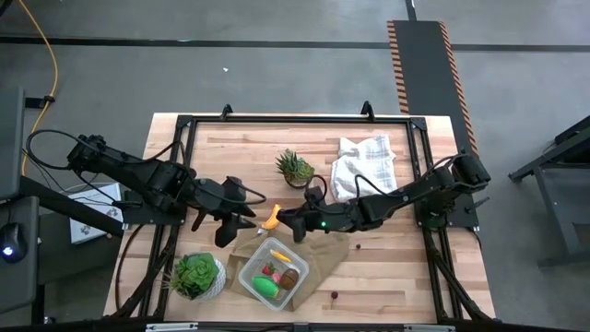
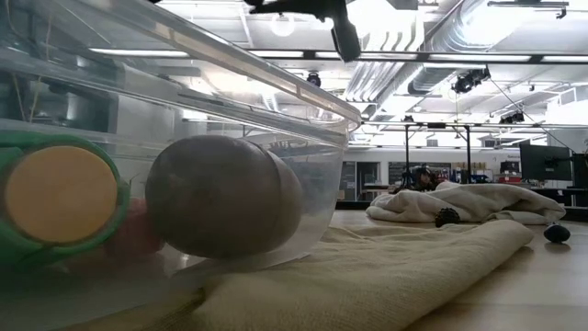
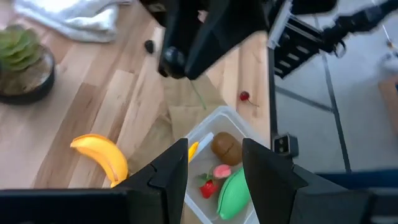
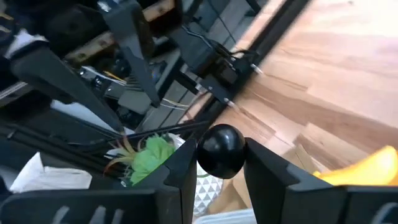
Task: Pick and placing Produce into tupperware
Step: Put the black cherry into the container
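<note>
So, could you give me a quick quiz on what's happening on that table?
1. True or false: the banana lies inside the tupperware.
2. What is between the right gripper's fingers? A) nothing B) a dark ball C) the banana
3. Fill in: the left gripper's fingers stand ___ with nothing between them.

Key: 1 false, it lies on the table; 2 B; 3 open.

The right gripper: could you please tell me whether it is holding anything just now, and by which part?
Yes: the right gripper is shut on a small dark round fruit, pinched across its middle. The left gripper holds nothing, open above the tupperware.
</note>
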You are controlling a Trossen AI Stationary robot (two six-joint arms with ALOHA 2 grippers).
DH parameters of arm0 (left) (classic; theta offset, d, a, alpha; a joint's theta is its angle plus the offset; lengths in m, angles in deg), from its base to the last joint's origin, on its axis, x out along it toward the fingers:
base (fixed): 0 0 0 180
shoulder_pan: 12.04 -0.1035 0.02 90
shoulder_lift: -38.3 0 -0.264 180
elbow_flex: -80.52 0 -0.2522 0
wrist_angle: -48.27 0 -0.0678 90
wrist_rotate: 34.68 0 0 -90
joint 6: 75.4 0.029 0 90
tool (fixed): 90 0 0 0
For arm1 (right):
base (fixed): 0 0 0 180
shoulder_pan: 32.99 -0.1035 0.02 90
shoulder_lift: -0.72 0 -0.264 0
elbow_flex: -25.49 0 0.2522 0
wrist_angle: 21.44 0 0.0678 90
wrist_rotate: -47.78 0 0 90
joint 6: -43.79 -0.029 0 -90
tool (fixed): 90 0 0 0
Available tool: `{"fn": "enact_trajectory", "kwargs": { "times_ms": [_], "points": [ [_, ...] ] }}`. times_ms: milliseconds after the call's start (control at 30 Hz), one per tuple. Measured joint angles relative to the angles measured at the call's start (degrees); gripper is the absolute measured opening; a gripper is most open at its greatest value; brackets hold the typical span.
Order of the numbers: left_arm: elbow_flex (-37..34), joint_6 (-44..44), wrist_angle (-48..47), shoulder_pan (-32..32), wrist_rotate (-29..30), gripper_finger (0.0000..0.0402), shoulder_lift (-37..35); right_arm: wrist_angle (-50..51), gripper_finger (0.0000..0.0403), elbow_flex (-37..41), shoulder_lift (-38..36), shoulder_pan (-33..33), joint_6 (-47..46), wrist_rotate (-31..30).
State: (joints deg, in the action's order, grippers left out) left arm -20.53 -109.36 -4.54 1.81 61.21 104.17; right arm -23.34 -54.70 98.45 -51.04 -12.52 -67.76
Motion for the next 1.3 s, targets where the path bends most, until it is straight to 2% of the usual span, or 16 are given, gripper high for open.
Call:
{"fn": "enact_trajectory", "kwargs": {
  "times_ms": [200,333,500,767,1300],
  "points": [
    [0.00,8.10,0.13,0.02,-2.41,0.0140,0.00,-3.35,0.0097,0.00,0.00,-0.68,5.11,0.07],
    [0.00,10.21,2.30,0.00,-2.29,0.0140,0.13,-4.34,0.0097,0.00,0.00,-0.74,7.35,0.15],
    [-0.02,8.57,3.76,0.00,0.06,0.0140,2.73,-7.06,0.0097,0.02,0.00,-0.74,10.32,0.34],
    [-0.08,5.18,6.49,0.00,0.06,0.0140,8.63,-8.13,0.0097,0.04,0.00,-0.74,12.00,-0.15],
    [-0.02,3.51,10.82,0.00,1.83,0.0140,8.62,-7.09,0.0097,0.04,0.00,-0.75,11.83,1.17]
  ]
}}
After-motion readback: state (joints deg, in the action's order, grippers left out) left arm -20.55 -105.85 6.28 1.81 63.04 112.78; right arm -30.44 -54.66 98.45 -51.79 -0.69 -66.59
